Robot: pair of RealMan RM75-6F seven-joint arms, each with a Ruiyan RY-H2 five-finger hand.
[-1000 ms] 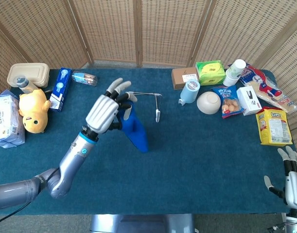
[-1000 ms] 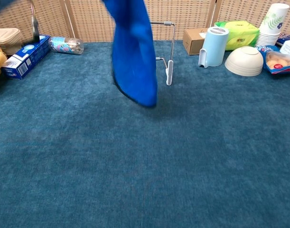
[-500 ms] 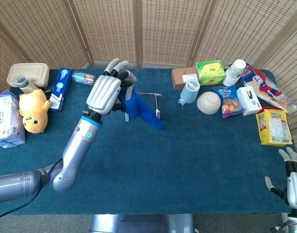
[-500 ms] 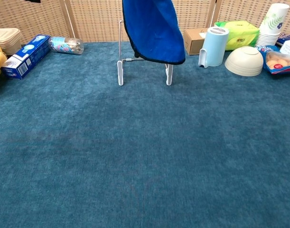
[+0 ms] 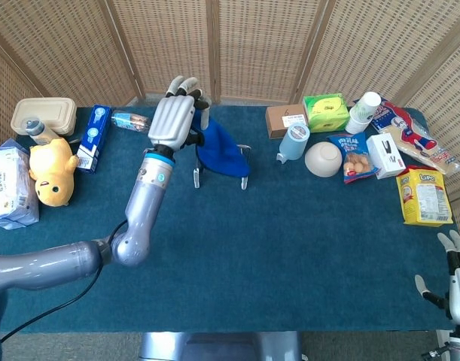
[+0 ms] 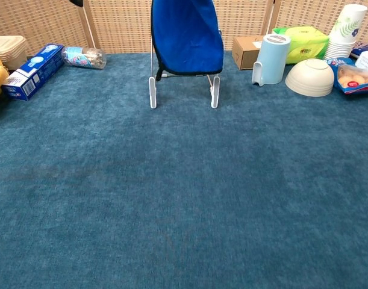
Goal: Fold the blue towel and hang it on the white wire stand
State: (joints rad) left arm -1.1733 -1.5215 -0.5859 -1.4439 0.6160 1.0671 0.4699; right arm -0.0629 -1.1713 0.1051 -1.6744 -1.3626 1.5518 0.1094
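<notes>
The folded blue towel point(image 5: 218, 150) hangs from my left hand in front of the white wire stand point(image 5: 243, 180). In the chest view the towel point(image 6: 187, 37) covers the stand's point(image 6: 152, 96) upper part, and only the two white feet show below it. My left hand point(image 5: 175, 116) is above the stand's left end and holds the towel's top edge in its fingers. My right hand point(image 5: 457, 282) hovers at the bottom right corner with its fingers apart and nothing in it.
On the left are a yellow plush toy point(image 5: 50, 170), a blue box point(image 5: 92, 137), a lying bottle point(image 5: 130, 120) and a lidded container point(image 5: 41, 114). On the right stand a light blue jug point(image 5: 293, 141), a white bowl point(image 5: 323, 159), a cardboard box point(image 5: 285, 119) and several snack packs.
My left hand has carried the towel up and back from the middle of the table to the front of the stand. The towel now hangs from the hand in front of the stand. The right hand has hardly moved.
</notes>
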